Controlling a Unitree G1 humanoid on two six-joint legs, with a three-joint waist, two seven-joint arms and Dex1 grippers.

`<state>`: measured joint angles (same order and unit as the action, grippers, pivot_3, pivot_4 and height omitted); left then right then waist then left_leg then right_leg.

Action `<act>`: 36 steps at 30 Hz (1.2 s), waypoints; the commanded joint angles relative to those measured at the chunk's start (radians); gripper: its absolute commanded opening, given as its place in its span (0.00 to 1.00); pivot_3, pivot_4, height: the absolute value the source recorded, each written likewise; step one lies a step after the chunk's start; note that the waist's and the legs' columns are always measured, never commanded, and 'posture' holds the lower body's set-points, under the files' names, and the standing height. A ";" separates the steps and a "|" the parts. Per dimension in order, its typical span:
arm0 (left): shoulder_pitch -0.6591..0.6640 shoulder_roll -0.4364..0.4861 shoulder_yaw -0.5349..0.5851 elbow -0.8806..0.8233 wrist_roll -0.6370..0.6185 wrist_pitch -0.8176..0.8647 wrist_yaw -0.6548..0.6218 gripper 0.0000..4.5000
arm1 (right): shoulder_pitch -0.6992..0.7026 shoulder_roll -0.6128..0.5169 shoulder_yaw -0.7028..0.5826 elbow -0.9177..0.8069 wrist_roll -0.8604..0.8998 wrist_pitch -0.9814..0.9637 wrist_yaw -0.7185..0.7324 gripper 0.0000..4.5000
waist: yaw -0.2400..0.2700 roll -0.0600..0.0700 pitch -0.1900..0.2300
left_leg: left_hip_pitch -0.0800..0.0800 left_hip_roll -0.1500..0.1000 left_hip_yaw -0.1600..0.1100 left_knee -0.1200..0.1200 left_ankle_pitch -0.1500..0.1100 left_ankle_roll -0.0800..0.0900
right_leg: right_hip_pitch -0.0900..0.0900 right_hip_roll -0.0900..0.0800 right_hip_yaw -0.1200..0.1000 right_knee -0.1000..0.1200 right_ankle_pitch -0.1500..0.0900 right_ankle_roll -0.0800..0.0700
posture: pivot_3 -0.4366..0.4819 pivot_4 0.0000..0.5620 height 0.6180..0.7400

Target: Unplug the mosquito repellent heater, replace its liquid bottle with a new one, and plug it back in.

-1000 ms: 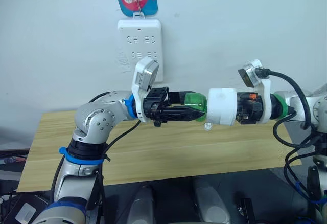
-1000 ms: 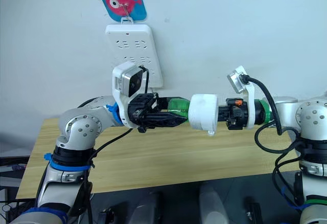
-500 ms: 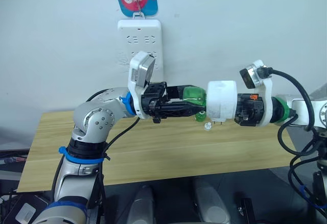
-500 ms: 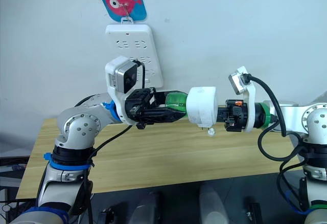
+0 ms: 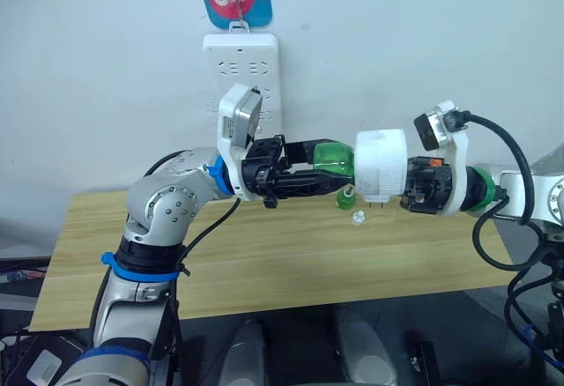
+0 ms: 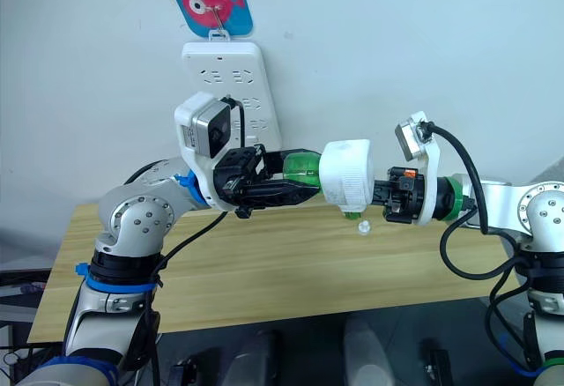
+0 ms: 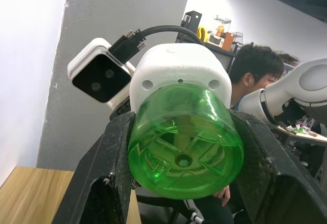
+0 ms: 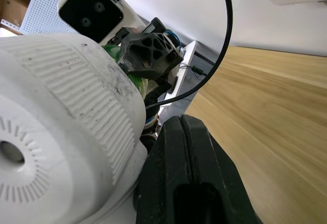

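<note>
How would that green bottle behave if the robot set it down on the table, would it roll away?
The green bottle looks round-sided, so laid on its side it would probably roll. Its see-through plastic wall suggests it is light and fairly stiff. The smooth, shiny surface may be slippery, though the left tool grips it from both sides while the right tool is shut beside the white heater.

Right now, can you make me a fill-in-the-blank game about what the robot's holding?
The left gripper holds a ____ liquid bottle.
The right gripper is shut beside the ____ mosquito repellent heater.
The power strip hangs on the wall under a picture of a ____.

Missing words: green; white; fish
</note>
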<state>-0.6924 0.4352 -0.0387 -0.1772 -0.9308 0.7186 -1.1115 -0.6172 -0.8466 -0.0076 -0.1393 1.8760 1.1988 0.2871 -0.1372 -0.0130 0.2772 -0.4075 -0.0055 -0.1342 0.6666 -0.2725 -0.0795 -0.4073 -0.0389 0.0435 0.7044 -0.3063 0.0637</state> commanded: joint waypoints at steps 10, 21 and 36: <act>0.053 0.092 -0.031 -0.035 0.172 -0.108 -0.035 0.51 | 0.199 -0.147 -0.001 -0.097 -0.675 -0.184 0.326 0.41 | 0.002 0.000 0.000 | 0.000 0.000 0.000 0.000 0.000 0.000 | 0.000 0.000 0.001 -0.001 0.000 0.000 | 0.31 0.38 0.95; 0.188 0.036 -0.106 0.033 0.479 -0.534 -0.038 0.51 | 0.395 -0.141 -0.208 -0.252 -0.752 -0.213 0.353 1.00 | 0.014 0.000 0.000 | 0.000 0.000 0.001 0.000 0.000 0.001 | 0.000 0.000 0.001 -0.002 0.000 0.000 | 0.28 0.39 0.95; 0.189 -0.123 -0.142 0.337 0.945 -1.371 0.249 0.51 | 0.605 0.165 -0.251 -0.530 0.096 -0.498 -0.656 1.00 | 0.018 -0.001 -0.003 | 0.000 0.000 0.002 0.000 -0.002 0.004 | 0.001 0.000 0.001 0.000 0.000 0.000 | 0.26 0.40 0.95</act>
<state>-0.4878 0.3186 -0.1717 0.1527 -0.0332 -0.5513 -0.9087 -0.0141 -0.7005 -0.2900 -0.5920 1.9163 0.7832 -0.2663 -0.1191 -0.0137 0.2743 -0.4075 -0.0052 -0.1327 0.6667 -0.2745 -0.0759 -0.4067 -0.0389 0.0449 0.7051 -0.3062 0.0638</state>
